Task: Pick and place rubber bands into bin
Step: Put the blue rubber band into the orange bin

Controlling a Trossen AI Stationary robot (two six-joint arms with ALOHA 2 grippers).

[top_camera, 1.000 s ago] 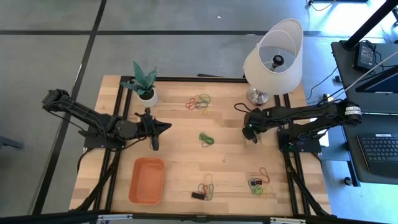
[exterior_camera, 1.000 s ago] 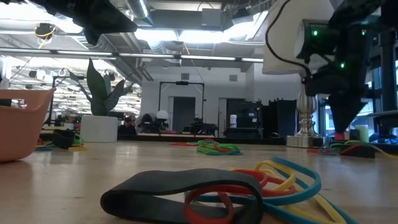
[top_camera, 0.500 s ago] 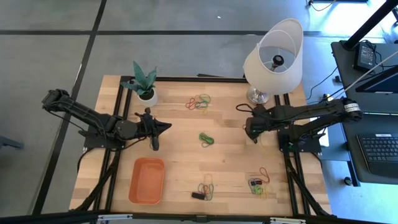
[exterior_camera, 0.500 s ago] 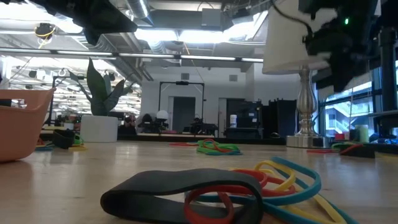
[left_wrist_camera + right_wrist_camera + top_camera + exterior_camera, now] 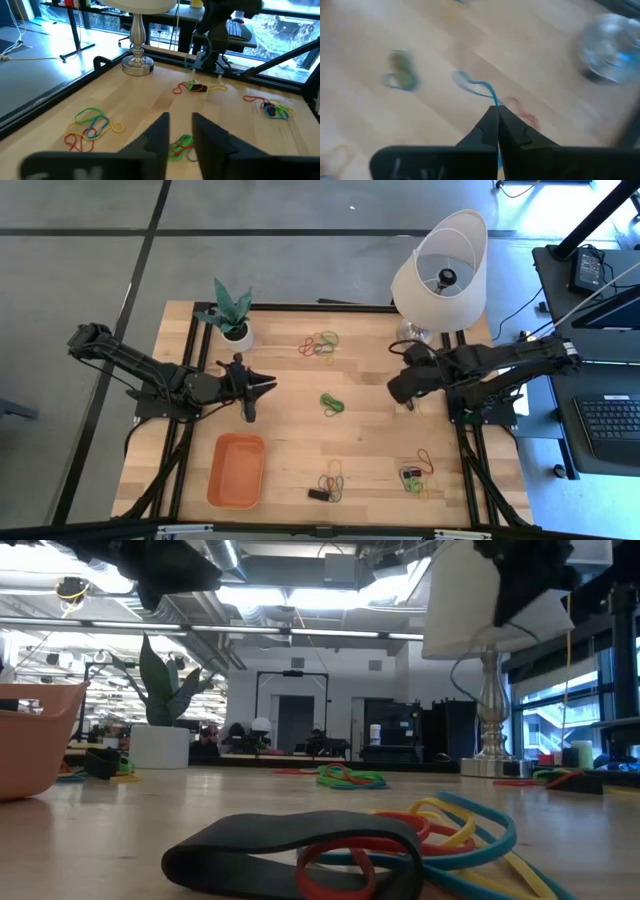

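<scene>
The rubber bands lie in loose heaps on the wooden table: at the far middle, at the centre, at the near middle and at the near right. The orange bin rests on the table at the near left. My right gripper is raised over the table's right part, near the lamp base, and is shut on a thin blue rubber band. My left gripper waits above the table's left part, beyond the bin, its fingers a little apart and empty. My right gripper pinches the blue rubber band partway along its loop between the very tips of its two shut fingers, which slant down from above. The rest of the loop trails away from the fingertips. Whether its far end touches the table, I cannot tell.
A white lamp stands at the far right, its base close to my right gripper. A potted plant stands at the far left. A wide black rubber band lies by the near-middle heap. Bare wood lies between the heaps.
My right gripper has risen from the table near the lamp base and has shifted a little toward the table's left edge, staying shut. In the low view it has gone up almost out of the picture.
</scene>
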